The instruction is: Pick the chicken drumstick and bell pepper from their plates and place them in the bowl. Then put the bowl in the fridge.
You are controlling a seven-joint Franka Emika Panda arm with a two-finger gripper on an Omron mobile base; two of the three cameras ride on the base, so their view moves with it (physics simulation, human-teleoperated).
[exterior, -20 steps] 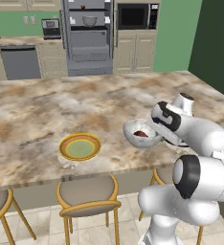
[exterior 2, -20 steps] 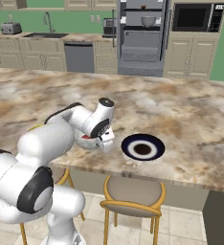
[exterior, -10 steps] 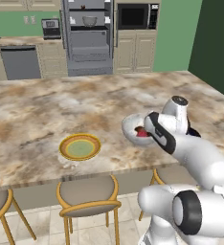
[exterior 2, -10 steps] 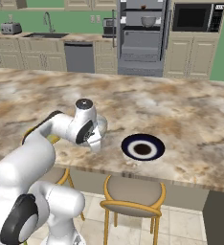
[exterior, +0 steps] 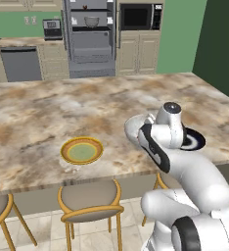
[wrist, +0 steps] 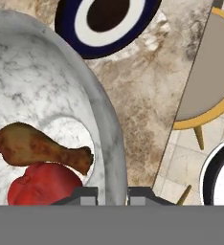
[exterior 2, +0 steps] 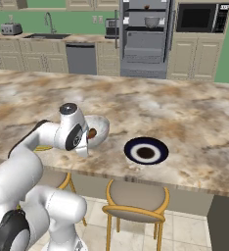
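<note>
Hand view puts me right over the bowl (wrist: pixel 47 95), whitish-grey and marbled, with the chicken drumstick (wrist: pixel 39 147) lying across its bottom and the bell pepper (wrist: pixel 44 184) tucked just beneath it, the two touching. The gripper (wrist: pixel 112 194) sits at the bowl's rim: one dark fingertip shows inside the wall, the other outside it, and the rim runs straight down between them, so the jaws stand narrow and pinch the bowl's wall. The meat and the pepper lie well inside the bowl, off to the inner side of the jaws, not between them.

Beyond the rim lies the dark plate (wrist: pixel 106 19) with its white ring and brown centre, resting on the marbled counter (wrist: pixel 142 110). Past the counter's edge a stool (wrist: pixel 207 81) with a yellow frame stands on the tiled floor.

From the left base view the bowl (exterior: pixel 136 130) peeks out behind the white arm, near the counter's front edge, and the plate with the yellow-orange rim (exterior: pixel 81 150) lies well apart from it, bare. In the right base view the bowl (exterior 2: pixel 98 128) appears tilted at the hand, with a brown and red glimpse inside, and the dark plate (exterior 2: pixel 146 150) lies just beside it. Against the far wall stands the fridge (exterior 2: pixel 147 37), open, its shelves showing.
</note>
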